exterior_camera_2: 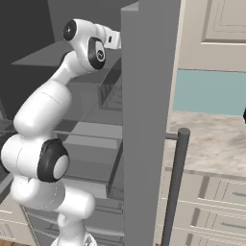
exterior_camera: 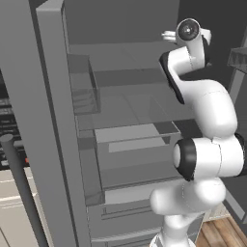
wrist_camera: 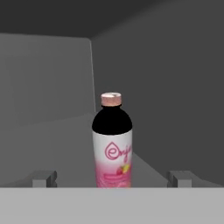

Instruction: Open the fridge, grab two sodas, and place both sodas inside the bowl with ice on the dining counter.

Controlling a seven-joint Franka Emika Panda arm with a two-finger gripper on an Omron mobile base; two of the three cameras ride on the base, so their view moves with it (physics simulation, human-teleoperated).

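- The fridge (exterior_camera: 53, 120) stands with its door swung wide, so the arm can reach into the grey interior.
- The pink soda (wrist_camera: 112, 144) stands upright on a fridge shelf, dead ahead of the hand.
- The gripper (wrist_camera: 112, 183) is spread fully open, one finger either side of the bottle, holding nothing, seemingly lined up to close on it.

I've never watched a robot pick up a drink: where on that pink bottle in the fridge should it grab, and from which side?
Probably the straight labelled body of the pink bottle, approached head-on from the open fridge front. It stands upright with free space on both sides, so the open jaws can slide past it; the dark shoulder narrows and would likely slip.
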